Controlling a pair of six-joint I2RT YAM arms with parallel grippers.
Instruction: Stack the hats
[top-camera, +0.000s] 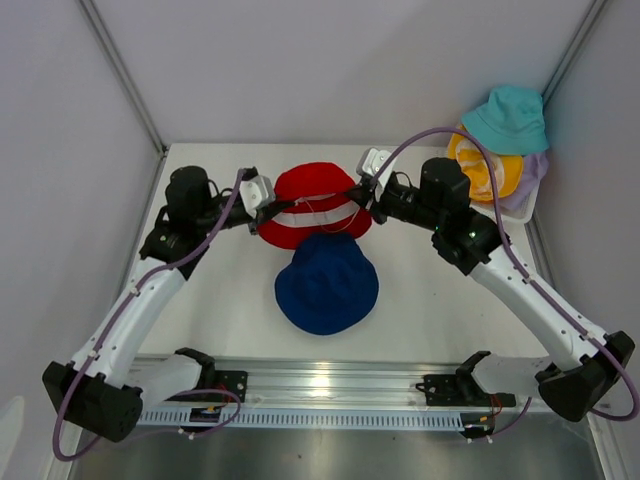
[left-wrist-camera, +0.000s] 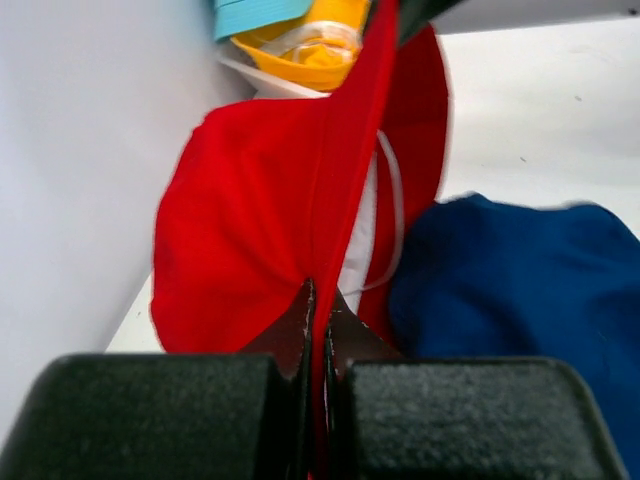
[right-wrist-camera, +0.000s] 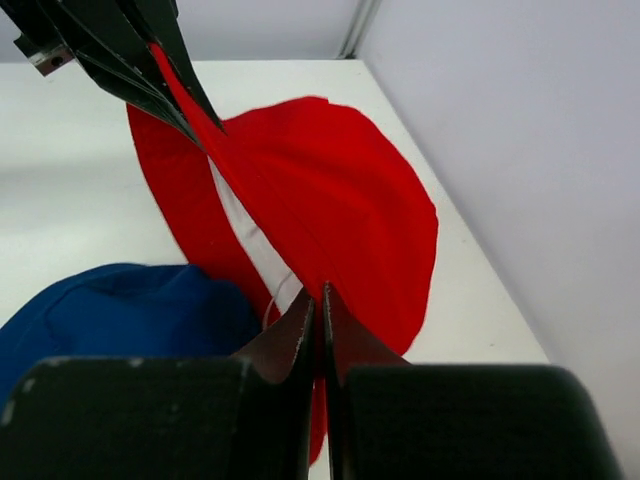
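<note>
The red hat (top-camera: 315, 200) hangs stretched between my two grippers above the table's far middle. My left gripper (top-camera: 266, 205) is shut on its left brim (left-wrist-camera: 320, 270), and my right gripper (top-camera: 360, 192) is shut on its right brim (right-wrist-camera: 330, 230). The hat's white lining and a cord show underneath. The navy hat (top-camera: 327, 283) lies flat on the table just in front of and below the red one; it also shows in the left wrist view (left-wrist-camera: 520, 290) and the right wrist view (right-wrist-camera: 110, 310). The teal hat (top-camera: 507, 117), yellow hat (top-camera: 487, 168) and lavender hat (top-camera: 534, 170) are piled at the back right.
A white basket (top-camera: 518, 208) holds the pile of hats at the back right corner. Grey walls close in the table on the left, back and right. A metal rail (top-camera: 320, 390) runs along the near edge.
</note>
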